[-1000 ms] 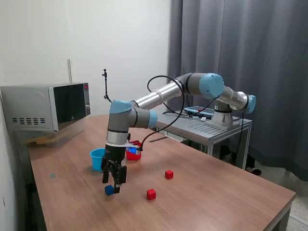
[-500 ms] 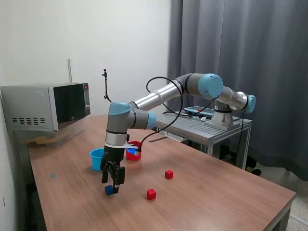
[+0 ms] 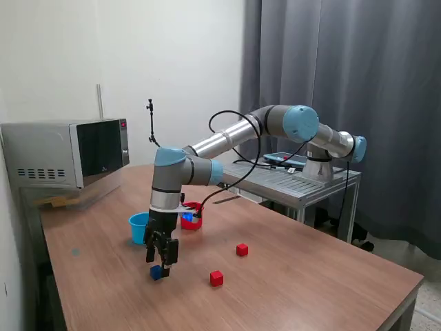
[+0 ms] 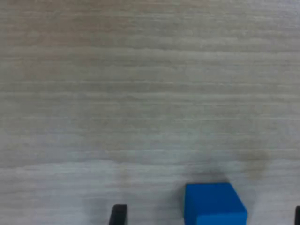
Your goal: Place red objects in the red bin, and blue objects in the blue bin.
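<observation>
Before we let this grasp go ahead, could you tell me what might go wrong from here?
1. In the wrist view the blue cube sits off-centre between the open fingers, nearer one side, so closing may push or twist it rather than grip it squarely.
2. The light blue cup and red cup stand close together behind the gripper; a drop off target could land in the wrong cup.

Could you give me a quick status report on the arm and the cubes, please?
Claw open, low over small dark blue cube, no grip yet. Two small red cubes loose on wooden table. Nothing blocking.
</observation>
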{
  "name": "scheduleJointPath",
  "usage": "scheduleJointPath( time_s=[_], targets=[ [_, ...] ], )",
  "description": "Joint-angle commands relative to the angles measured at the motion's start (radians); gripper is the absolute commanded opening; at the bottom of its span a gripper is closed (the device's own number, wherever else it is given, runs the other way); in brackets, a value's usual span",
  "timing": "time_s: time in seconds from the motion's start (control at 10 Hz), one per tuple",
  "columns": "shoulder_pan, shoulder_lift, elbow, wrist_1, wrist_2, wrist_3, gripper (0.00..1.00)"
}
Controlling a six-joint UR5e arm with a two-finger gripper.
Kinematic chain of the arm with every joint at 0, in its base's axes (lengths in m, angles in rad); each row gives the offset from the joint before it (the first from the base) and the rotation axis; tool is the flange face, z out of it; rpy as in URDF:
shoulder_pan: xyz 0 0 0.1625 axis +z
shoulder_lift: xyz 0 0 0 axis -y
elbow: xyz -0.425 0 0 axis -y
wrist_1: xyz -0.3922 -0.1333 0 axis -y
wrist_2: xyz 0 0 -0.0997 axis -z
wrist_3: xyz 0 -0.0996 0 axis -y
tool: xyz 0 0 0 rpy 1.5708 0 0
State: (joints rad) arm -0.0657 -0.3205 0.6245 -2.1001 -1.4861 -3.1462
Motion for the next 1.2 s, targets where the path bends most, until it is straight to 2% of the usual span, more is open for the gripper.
scheduleJointPath(
  time_s=[0.0, 0.4, 0.5, 1.1],
  targets=[
    [0.0, 0.0, -0.002, 0.0, 0.001, 0.0, 1.0],
    [0.001, 0.0, -0.014, 0.0, 0.003, -0.008, 1.0],
    [0.001, 0.0, -0.015, 0.0, 0.001, -0.008, 0.0],
    [0.003, 0.0, -0.012, 0.0, 0.003, -0.008, 0.0]
  ],
)
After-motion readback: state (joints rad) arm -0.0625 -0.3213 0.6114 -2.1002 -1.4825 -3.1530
